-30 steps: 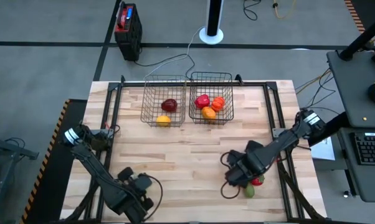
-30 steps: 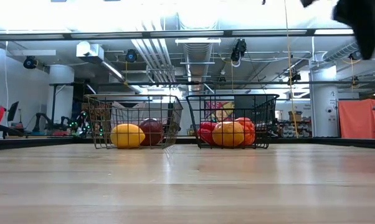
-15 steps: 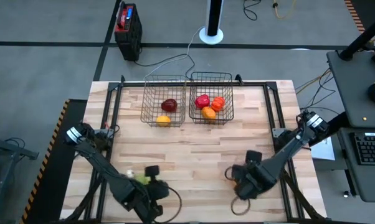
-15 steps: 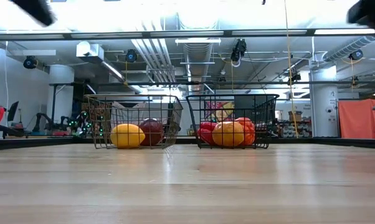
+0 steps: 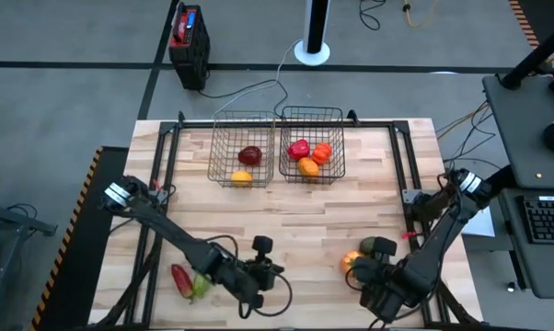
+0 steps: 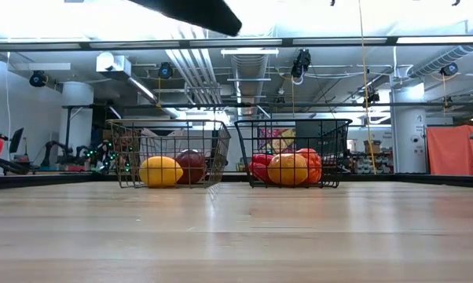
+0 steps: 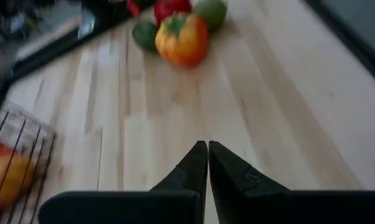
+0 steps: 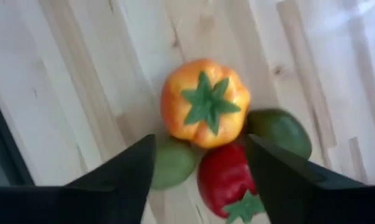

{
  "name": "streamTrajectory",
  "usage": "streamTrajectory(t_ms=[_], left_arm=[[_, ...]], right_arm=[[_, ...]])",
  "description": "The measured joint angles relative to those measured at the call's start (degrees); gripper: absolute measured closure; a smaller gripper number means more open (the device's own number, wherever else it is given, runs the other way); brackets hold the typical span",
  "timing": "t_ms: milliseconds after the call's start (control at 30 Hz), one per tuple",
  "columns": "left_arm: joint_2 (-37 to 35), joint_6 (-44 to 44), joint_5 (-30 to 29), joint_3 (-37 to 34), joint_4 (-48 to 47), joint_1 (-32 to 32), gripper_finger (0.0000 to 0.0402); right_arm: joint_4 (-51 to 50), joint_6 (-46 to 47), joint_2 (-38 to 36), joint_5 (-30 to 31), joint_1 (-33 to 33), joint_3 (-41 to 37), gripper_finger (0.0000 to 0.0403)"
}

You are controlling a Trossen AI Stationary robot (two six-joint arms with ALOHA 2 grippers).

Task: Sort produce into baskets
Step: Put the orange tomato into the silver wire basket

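Observation:
Two wire baskets stand side by side at the far middle. The left basket (image 5: 229, 147) holds a dark red and a yellow piece; the right basket (image 5: 328, 142) holds red and orange pieces. An orange pepper (image 8: 205, 102) lies near the front right in a cluster with a light green piece (image 8: 175, 163), a red pepper (image 8: 225, 180) and a dark green piece (image 8: 281, 130). My right gripper (image 5: 364, 271) hangs open above this cluster, pointing down. My left gripper (image 5: 275, 271) is shut at the near middle, aimed toward the cluster (image 7: 181, 38). A red pepper (image 5: 179, 278) and a green piece (image 5: 201, 287) lie front left.
A black and red box (image 5: 189, 41) stands on the floor beyond the table's far left corner. The dark frame rails (image 5: 167, 156) run along the table's sides. Bare wood (image 5: 286, 216) lies between the baskets and both grippers.
My left gripper has swept along the near edge toward the table's right and rolled over, staying shut; a red and a green piece now show behind it at the front left. My right gripper has moved toward the near edge, uncovering the orange pepper.

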Motion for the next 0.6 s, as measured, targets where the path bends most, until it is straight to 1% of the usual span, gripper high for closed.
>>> streamTrajectory(t_ms=[67,167,233,333,367,500,600], left_arm=[[0.0,2.5,1.1,-2.8,7.3,0.6,0.0402],[-0.1,3.3,2.7,-5.2,14.7,2.0,0.0402],[-0.1,3.3,2.7,-5.2,17.6,3.3,0.0402],[-0.8,4.0,2.9,-2.5,16.2,4.5,0.0402],[-1.1,4.9,3.3,-1.2,14.7,4.7,0.0402],[-1.4,8.9,3.6,3.5,7.5,4.8,0.0402],[-1.4,11.5,2.3,4.8,5.9,4.9,0.0402]], right_arm=[[0.0,1.0,0.0,2.2,0.3,0.0,0.0206],[0.0,2.0,0.0,3.3,0.1,0.0,0.0268],[0.0,3.0,0.0,3.8,-0.5,-0.1,0.0311],[0.1,4.0,0.0,4.1,-1.2,-0.2,0.0375],[0.1,4.2,0.0,4.2,-1.3,-0.2,0.0383],[0.2,8.6,0.0,4.1,-1.2,-0.3,0.0392],[0.3,13.3,0.0,3.8,-1.2,-1.0,0.0393]])
